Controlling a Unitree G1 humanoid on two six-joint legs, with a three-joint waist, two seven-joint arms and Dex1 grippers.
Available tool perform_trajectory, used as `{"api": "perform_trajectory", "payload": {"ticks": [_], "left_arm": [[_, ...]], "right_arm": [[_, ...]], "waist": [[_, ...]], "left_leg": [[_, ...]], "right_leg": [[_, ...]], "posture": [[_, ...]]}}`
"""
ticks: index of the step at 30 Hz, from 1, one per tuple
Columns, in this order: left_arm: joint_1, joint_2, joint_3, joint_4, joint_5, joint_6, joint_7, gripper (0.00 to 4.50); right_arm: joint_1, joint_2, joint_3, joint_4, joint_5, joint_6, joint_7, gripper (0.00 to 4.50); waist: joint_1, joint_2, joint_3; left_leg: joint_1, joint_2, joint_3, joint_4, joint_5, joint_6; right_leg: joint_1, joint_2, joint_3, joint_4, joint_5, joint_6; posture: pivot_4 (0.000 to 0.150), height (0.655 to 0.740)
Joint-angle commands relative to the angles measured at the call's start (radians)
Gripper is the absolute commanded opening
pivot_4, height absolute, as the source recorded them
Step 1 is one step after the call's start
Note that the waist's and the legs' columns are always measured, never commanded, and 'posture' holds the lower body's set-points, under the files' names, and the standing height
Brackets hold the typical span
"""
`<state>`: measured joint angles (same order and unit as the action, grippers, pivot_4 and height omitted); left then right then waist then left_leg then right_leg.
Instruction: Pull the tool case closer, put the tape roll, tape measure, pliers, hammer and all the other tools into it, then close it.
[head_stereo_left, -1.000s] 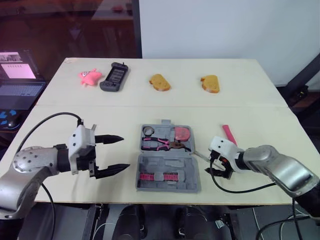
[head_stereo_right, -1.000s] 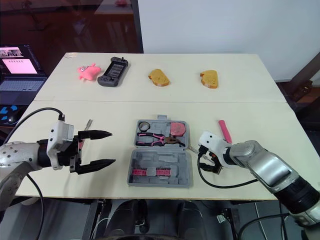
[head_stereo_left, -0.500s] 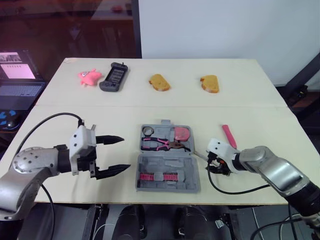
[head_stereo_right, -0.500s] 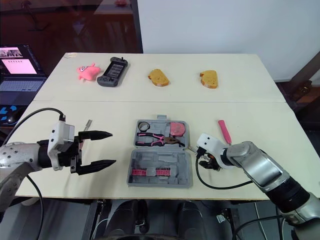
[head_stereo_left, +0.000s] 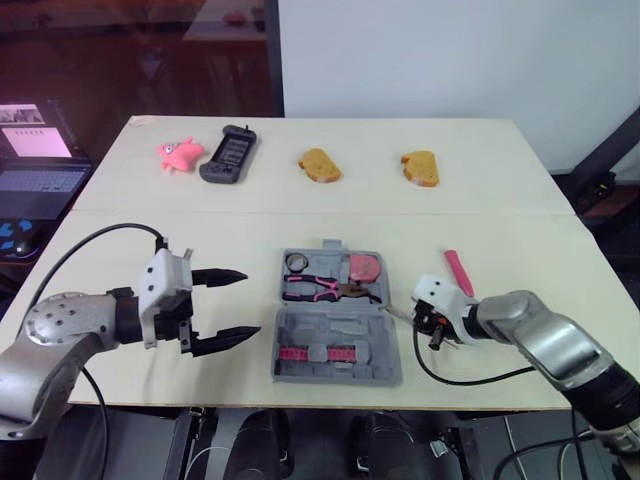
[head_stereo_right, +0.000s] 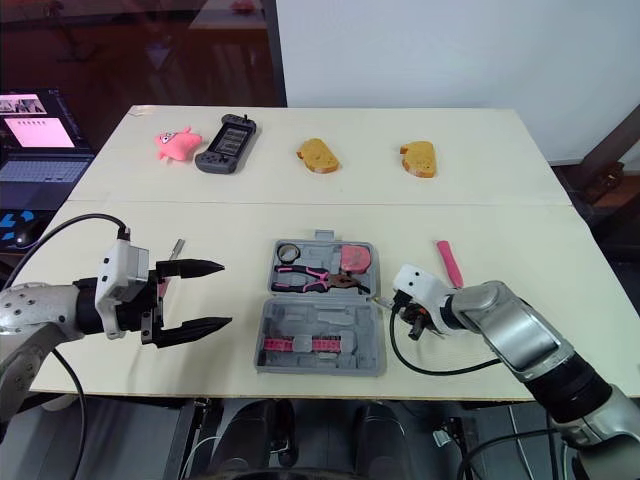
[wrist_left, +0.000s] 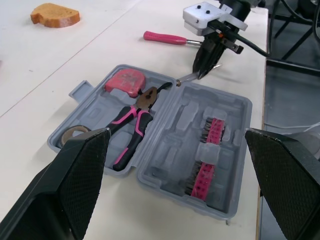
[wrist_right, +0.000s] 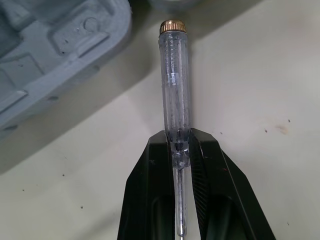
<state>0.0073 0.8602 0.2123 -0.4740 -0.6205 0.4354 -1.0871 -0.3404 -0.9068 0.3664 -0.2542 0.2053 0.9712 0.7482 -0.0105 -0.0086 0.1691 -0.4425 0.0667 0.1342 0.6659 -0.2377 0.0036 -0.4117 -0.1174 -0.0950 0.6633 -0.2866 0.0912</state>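
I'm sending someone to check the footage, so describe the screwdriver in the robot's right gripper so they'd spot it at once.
On the pale table, find the open grey tool case near the front edge. Off its right side, the right gripper pinches a slim screwdriver, brass cap toward the case. Unlike the pink-handled tool lying nearby, its body is clear.

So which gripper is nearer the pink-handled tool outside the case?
Right. The right gripper, gripping a clear screwdriver, is close beside the pink-handled tool; the left gripper hangs open across the tool case.
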Motion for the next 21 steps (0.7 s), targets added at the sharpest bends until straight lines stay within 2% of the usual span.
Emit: {"api": "perform_trajectory", "payload": {"ticks": [1,4,11,16,19,21], "left_arm": [[-0.004,0.01,0.009,-0.007,0.001,-0.01,-0.004,4.5],[-0.009,0.008,0.005,-0.001,0.004,-0.014,-0.006,4.5],[-0.02,0.009,0.001,0.032,0.012,-0.031,-0.024,4.5],[0.003,0.013,0.022,0.058,0.031,-0.057,-0.042,4.5],[0.032,0.018,0.051,0.06,0.038,-0.071,-0.043,4.5],[0.069,0.021,0.083,0.06,0.041,-0.084,-0.044,4.5]], "right_arm": [[-0.029,-0.007,-0.073,-0.066,0.038,0.081,0.019,0.01],[-0.039,-0.023,-0.092,-0.1,0.055,0.132,0.031,0.01],[-0.14,-0.197,-0.033,-0.24,0.068,0.184,0.16,0.01],[-0.384,-0.195,0.124,-0.343,0.079,0.233,0.269,0.01],[-0.541,-0.139,0.212,-0.332,0.11,0.351,0.298,0.01],[-0.664,-0.111,0.315,-0.305,0.13,0.379,0.377,0.01]], "waist": [[0.0,0.0,0.0],[-0.001,0.0,0.0],[-0.003,0.001,0.001],[-0.01,0.002,0.001],[-0.01,0.002,0.001],[-0.008,0.002,0.001]], "left_leg": [[0.0,0.0,0.0,0.0,0.0,0.0],[0.0,0.0,0.0,0.0,0.0,0.0],[0.0,0.0,0.0,0.0,-0.003,0.006],[-0.001,0.001,0.0,-0.002,-0.003,0.005],[-0.002,0.001,0.001,-0.001,-0.003,0.005],[-0.002,0.002,0.001,-0.001,-0.003,0.005]], "right_leg": [[0.0,0.0,0.0,0.0,0.0,0.0],[0.0,0.0,0.0,0.0,0.0,0.0],[-0.001,-0.001,0.0,0.0,0.0,0.0],[-0.004,0.0,0.0,0.0,0.0,-0.001],[-0.005,-0.001,0.0,0.001,0.0,-0.001],[-0.008,-0.001,0.0,0.001,0.0,-0.001]], "posture": [[0.15,0.7188],[0.15,0.7188],[0.15,0.7188],[0.15,0.7188],[0.15,0.7188],[0.15,0.7188]]}}
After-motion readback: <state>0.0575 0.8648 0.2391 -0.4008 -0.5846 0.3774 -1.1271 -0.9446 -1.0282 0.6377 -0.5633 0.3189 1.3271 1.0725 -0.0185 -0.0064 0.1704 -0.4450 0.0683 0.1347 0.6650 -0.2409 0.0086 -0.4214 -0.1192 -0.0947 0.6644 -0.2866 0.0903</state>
